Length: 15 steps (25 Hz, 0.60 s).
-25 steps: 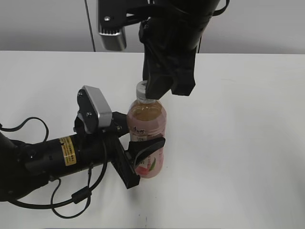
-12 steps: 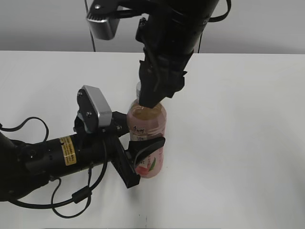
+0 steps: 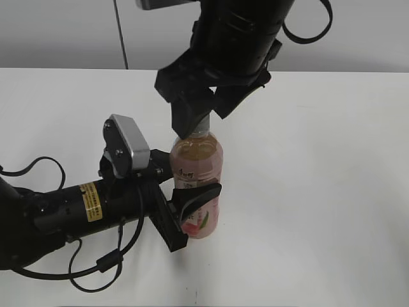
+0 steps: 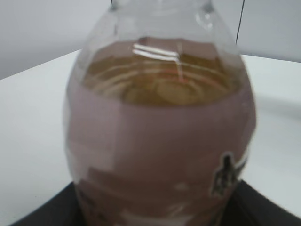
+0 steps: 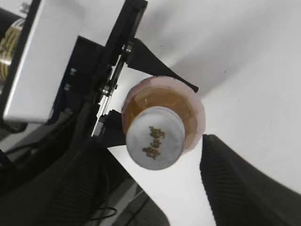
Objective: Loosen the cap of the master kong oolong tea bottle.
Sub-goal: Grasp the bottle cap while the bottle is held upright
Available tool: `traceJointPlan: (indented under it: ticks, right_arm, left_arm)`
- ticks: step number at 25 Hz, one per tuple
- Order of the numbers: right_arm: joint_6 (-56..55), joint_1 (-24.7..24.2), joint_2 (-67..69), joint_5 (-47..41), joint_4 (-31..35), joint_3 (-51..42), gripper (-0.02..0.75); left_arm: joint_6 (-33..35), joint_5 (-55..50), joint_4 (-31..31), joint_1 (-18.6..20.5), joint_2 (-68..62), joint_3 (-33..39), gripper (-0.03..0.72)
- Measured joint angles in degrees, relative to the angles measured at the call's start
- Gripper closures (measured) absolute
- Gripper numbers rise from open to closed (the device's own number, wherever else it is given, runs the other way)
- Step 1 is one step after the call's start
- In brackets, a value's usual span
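— Where is your bottle?

— The master kong oolong tea bottle (image 3: 197,185) stands upright on the white table (image 3: 319,192), near the middle. Your left gripper (image 3: 192,208) is clamped around its lower body from the left side, jaws pressed to the label.

— And the cap?

— The cap (image 5: 155,138) sits on the neck, its top facing the right wrist camera. Your right gripper (image 5: 155,155) hangs directly over it, jaws spread to either side with a clear gap. From the exterior view the fingers (image 3: 190,115) hide part of the cap.
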<state>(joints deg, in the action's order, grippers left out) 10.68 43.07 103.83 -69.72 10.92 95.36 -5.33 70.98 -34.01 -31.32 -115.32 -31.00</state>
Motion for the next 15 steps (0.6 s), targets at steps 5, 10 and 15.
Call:
traceJointPlan:
  ticks: [5, 10, 15]
  right_arm:
    - [-20.1, 0.0, 0.0, 0.0, -2.8, 0.0, 0.216]
    - [-23.8, 0.0, 0.0, 0.0, -0.9, 0.0, 0.216]
    - [-24.6, 0.0, 0.7, 0.0, 0.8, 0.0, 0.216]
  left_arm:
    - [0.0, 0.0, 0.0, 0.0, 0.0, 0.0, 0.314]
    - [0.0, 0.0, 0.0, 0.0, 0.0, 0.0, 0.314]
    - [0.0, 0.0, 0.1, 0.0, 0.0, 0.0, 0.314]
